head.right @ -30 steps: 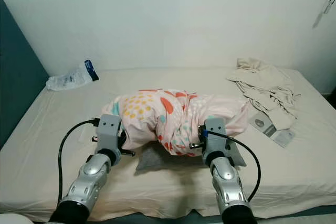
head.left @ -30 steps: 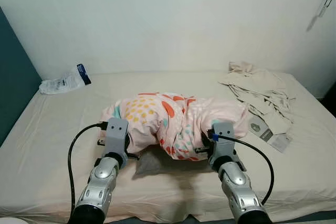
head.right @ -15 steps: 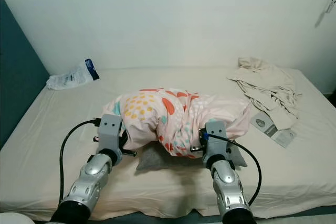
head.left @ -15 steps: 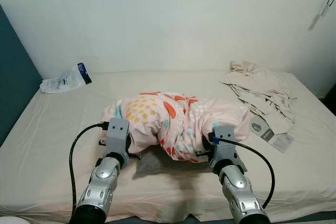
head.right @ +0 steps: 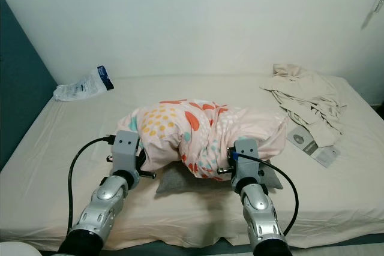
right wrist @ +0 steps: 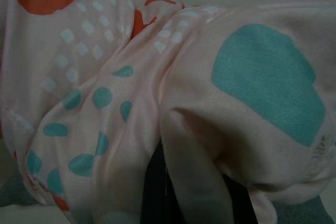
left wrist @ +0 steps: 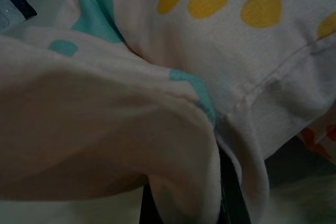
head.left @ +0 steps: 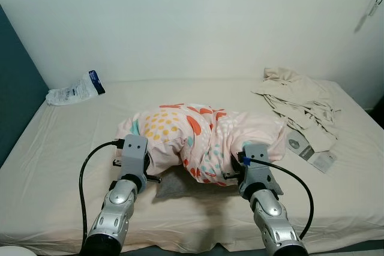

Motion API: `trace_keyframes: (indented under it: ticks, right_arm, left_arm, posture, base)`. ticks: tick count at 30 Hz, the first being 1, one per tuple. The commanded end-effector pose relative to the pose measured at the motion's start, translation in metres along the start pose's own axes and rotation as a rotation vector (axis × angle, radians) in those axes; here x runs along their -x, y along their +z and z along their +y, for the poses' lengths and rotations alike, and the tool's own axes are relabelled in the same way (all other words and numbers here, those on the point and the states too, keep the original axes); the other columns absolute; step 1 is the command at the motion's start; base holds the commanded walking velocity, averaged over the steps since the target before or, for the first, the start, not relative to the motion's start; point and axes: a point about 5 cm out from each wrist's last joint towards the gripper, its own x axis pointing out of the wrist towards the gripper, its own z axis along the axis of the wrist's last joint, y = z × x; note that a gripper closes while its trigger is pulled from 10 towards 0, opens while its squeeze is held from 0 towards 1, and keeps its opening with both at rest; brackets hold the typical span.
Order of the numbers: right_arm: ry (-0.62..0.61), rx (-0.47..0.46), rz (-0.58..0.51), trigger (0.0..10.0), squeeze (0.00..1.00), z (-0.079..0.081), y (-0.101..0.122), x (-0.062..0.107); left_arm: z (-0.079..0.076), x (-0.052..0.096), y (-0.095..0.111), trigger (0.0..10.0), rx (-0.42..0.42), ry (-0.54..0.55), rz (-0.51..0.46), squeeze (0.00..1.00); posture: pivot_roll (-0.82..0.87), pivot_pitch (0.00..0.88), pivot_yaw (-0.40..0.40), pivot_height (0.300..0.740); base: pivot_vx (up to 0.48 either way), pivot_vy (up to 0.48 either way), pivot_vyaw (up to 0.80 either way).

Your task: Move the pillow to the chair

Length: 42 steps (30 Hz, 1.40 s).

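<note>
Broadly, a cream-sheeted bed (head.left: 60, 166) runs to a white wall (head.left: 192, 22), with a teal panel (head.left: 15, 88) along its left edge. Near the front edge, the patterned pillow (head.left: 201, 136) sits bunched up. The left gripper (left wrist: 181, 203) and right gripper (right wrist: 191, 198) are each clamped on a fold of it. Crumpled beige clothes (head.left: 300, 103) fill the far right corner and a plastic bag (head.left: 75, 90) the far left. The wrist views show fabric pinched between the black fingers.

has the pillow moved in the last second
No. The pillow has not visibly moved, judged against the plastic bag, which holds its place. Both grippers grip its near edge.
</note>
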Motion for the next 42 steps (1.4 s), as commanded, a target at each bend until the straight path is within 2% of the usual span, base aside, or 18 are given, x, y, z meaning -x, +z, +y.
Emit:
trace_keyframes:
  ticks: [1,13,16,22,26,42]
  right_arm:
    - [0.067,0.004,0.017,10.0,0.00,0.018,-0.004,0.000]
    - [0.072,0.007,0.011,10.0,0.00,0.020,-0.002,-0.002]
    - [0.086,-0.022,0.023,10.0,0.00,0.022,-0.002,-0.002]
    - [0.083,0.006,0.013,10.0,0.00,0.021,-0.001,-0.002]
    - [0.081,0.004,0.015,10.0,0.00,0.018,-0.002,-0.003]
    - [0.088,0.018,0.014,10.0,0.00,0.018,0.000,-0.005]
  left_arm:
    - [-0.011,-0.002,0.007,10.0,-0.009,-0.054,-0.041,0.00]
    - [-0.010,-0.002,0.007,10.0,-0.014,-0.051,-0.040,0.00]
    - [-0.011,-0.001,0.007,10.0,-0.015,-0.048,-0.044,0.00]
    - [-0.010,-0.002,0.007,10.0,-0.005,-0.038,-0.045,0.00]
    - [-0.004,-0.003,0.010,10.0,0.010,-0.006,-0.052,0.00]
    - [0.001,-0.001,0.009,10.0,-0.004,0.022,-0.054,0.00]
  posture:
    - [-0.04,0.076,-0.004,0.740]
    - [-0.03,0.069,-0.007,0.740]
    - [-0.03,0.062,-0.007,0.740]
    - [-0.04,0.055,-0.005,0.740]
    - [-0.03,0.050,-0.010,0.740]
    - [-0.03,0.057,-0.017,0.740]
  base:
    - [0.000,0.000,0.00]
    - [0.000,0.000,0.00]
    - [0.000,0.000,-0.80]
    - [0.000,0.000,-0.80]
    - [0.000,0.000,-0.80]
    - [0.000,0.000,-0.80]
